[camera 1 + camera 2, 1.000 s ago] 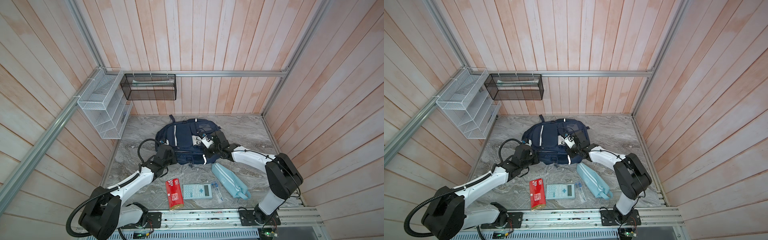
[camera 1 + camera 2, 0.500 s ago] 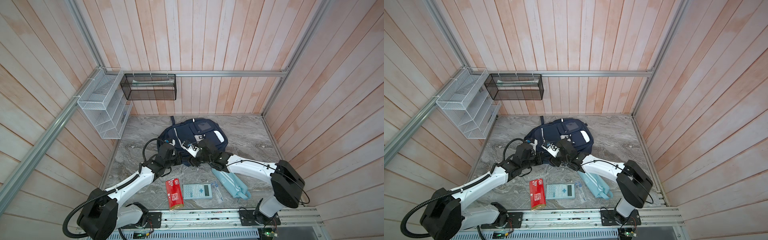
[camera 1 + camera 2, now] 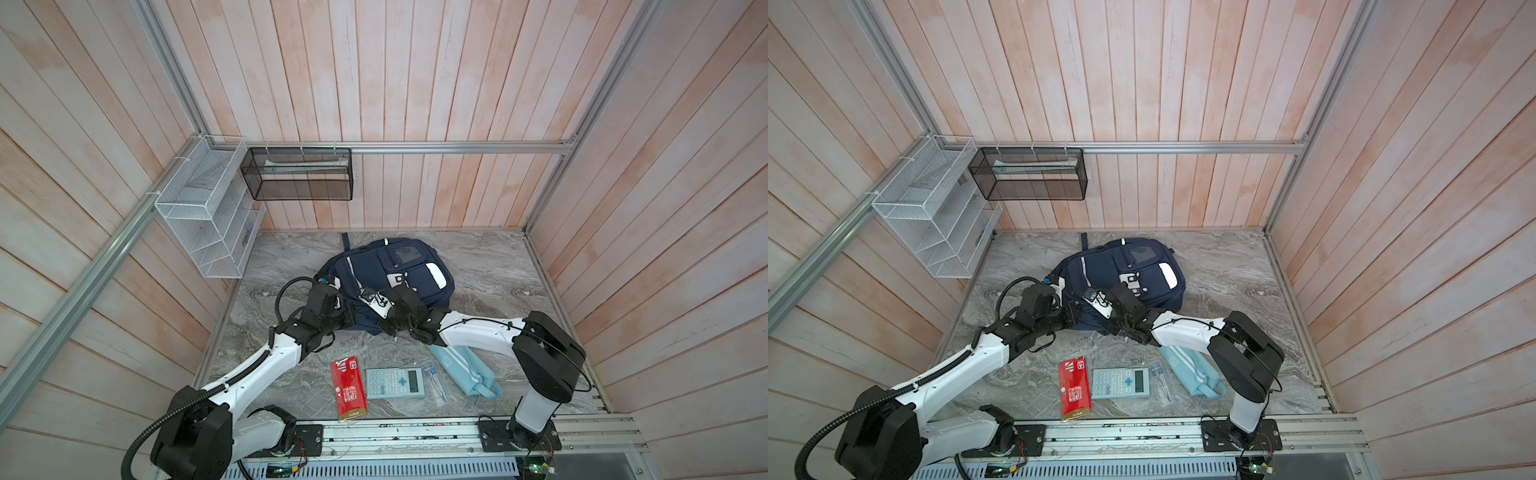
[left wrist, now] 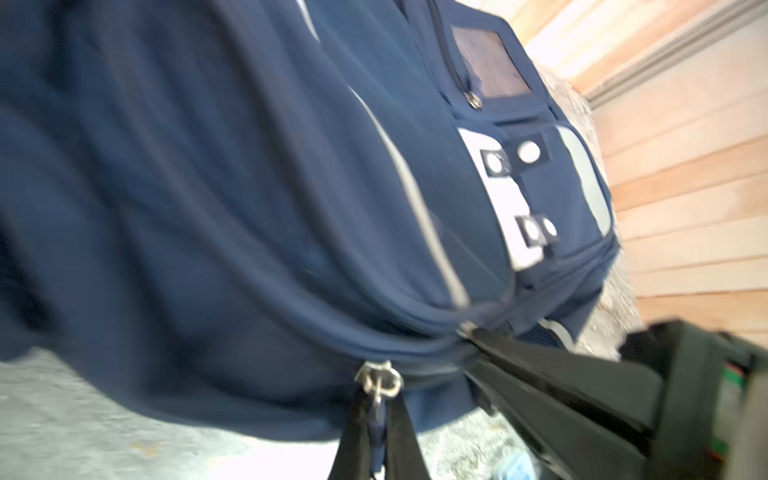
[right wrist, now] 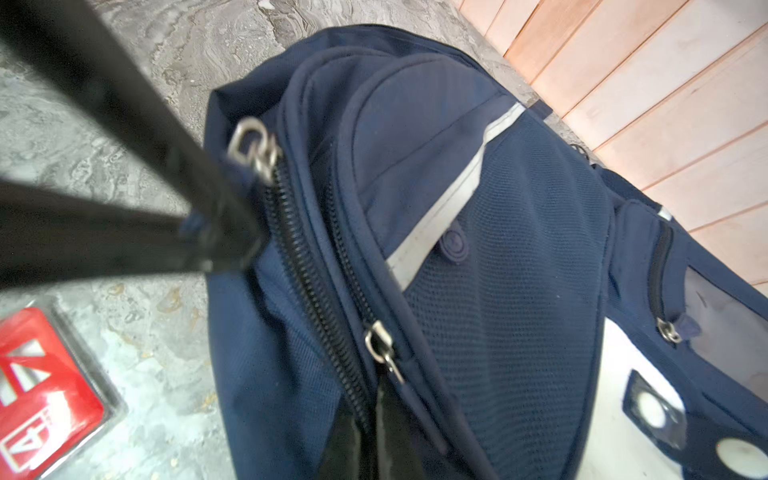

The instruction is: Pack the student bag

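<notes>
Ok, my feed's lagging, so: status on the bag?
Left gripper, right gripper each shut on a zip pull. Bag flat on table. Calculator, pouch outside; nothing blocking.

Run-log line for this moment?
stage: gripping zippers | left gripper: shut on zipper pull | right gripper: shut on second zipper pull | student bag: lying on table | outside: calculator, red pack, pouch

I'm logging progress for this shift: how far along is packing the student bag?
Done: nothing visibly packed yet. In hand: the left gripper and right gripper are each shut on a zipper pull of the student bag, its zip seemingly closed. Left: open it, then load the red box, calculator, pens and light-blue pouch lying on the table.
</notes>
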`<state>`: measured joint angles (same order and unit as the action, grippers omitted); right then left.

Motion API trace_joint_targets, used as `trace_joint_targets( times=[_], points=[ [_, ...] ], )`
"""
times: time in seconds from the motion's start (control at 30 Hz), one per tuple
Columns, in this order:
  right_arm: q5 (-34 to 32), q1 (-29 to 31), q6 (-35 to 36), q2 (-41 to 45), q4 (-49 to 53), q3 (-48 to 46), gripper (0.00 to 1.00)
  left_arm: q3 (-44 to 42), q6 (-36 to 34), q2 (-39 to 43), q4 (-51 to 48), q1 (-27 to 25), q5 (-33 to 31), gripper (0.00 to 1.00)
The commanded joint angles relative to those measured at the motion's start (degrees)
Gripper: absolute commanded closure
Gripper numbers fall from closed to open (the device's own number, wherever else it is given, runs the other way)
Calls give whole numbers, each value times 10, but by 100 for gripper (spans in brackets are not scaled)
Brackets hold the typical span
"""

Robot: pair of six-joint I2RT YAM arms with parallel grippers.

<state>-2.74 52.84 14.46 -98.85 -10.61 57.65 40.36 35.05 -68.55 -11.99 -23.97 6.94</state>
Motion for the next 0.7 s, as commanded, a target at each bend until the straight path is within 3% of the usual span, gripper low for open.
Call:
trace_joint_targets(
  times=[0.0,0.17,0.3,0.4,0.43,0.5,0.53,0.67],
  points=[
    [-20,-29,5,48,37,-66,100,18,-31,-3,18,59,-23,100],
    [19,-107,2,94,10,-105,100,26,-48,-37,42,134,24,100],
    [-31,-184,-12,85,-12,-98,100,21,-44,-5,30,135,52,100],
    [-61,-200,-13,95,-14,-96,97,2,-22,35,23,116,87,100],
    [-61,-202,-14,102,-18,-100,90,-5,-14,45,21,101,89,100],
    [-67,-201,-32,121,-18,-105,56,-20,6,61,24,62,90,100],
    [-76,-197,-54,134,-8,-104,46,-26,17,65,33,44,92,100],
    [33,-172,-75,238,-28,-156,30,-44,79,56,102,0,173,100]
  ],
)
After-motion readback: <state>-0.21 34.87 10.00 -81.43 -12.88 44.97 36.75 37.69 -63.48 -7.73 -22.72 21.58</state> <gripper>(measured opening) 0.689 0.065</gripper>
